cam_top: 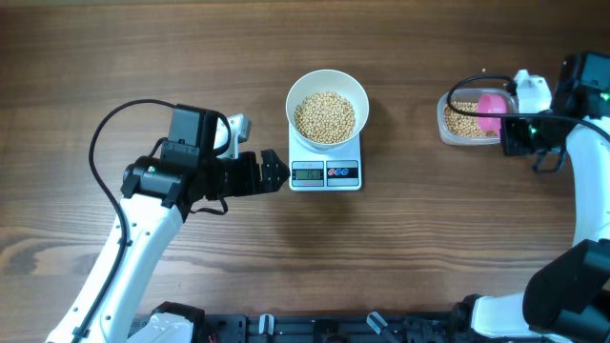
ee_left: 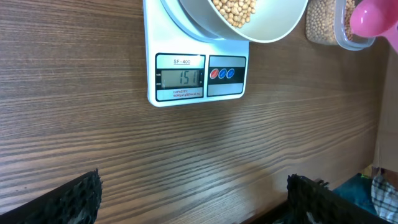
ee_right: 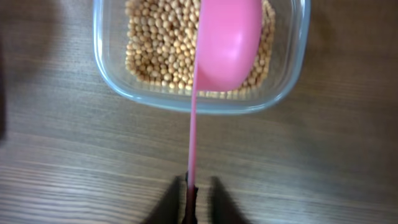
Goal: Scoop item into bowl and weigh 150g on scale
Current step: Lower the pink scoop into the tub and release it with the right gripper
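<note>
Just left of the scale [cam_top: 325, 173], the left gripper [cam_top: 278, 172] blocks that side. The bowl [cam_top: 327, 95] covers the scale's top. Right of the scale, bare table [cam_top: 400, 143] lies open as far as the container [cam_top: 456, 122], with the scoop [cam_top: 490, 110] above.

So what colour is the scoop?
The scoop is pink, clearest in the right wrist view.

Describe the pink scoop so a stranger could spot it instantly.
On the table, find the central white scale, then the clear container of beans on the robot's right. The pink scoop hangs over it, pinched by the right fingers: the only pink thing.
</note>
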